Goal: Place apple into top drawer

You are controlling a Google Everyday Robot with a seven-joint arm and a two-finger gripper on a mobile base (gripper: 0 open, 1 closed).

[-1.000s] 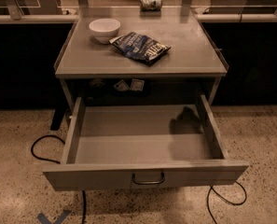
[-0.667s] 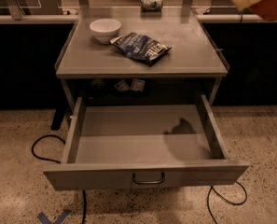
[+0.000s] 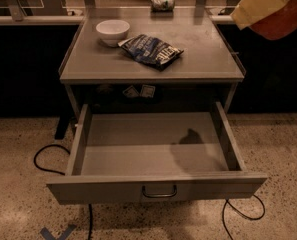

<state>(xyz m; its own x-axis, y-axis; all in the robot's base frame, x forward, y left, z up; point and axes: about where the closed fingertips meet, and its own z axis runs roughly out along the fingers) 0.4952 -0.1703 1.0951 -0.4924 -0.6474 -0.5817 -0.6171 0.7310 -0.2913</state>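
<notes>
The top drawer (image 3: 153,156) is pulled wide open below the tabletop, and its grey inside is empty apart from a shadow. Its curved handle (image 3: 159,191) sits at the centre of the front panel. My gripper (image 3: 268,8) comes in at the top right corner, high above the table's right edge. A yellowish finger (image 3: 258,6) lies against the red-orange apple (image 3: 286,18), which it holds in the air. The rest of the gripper and part of the apple are cut off by the picture's edge.
On the grey tabletop (image 3: 203,59) stand a white bowl (image 3: 112,30), a dark snack bag (image 3: 151,49) and a can (image 3: 162,3) at the back. Black cables (image 3: 45,156) and a tape cross (image 3: 55,232) lie on the speckled floor.
My gripper with the apple has come into view at the top right and moved down and left. Its shadow in the drawer has shifted left.
</notes>
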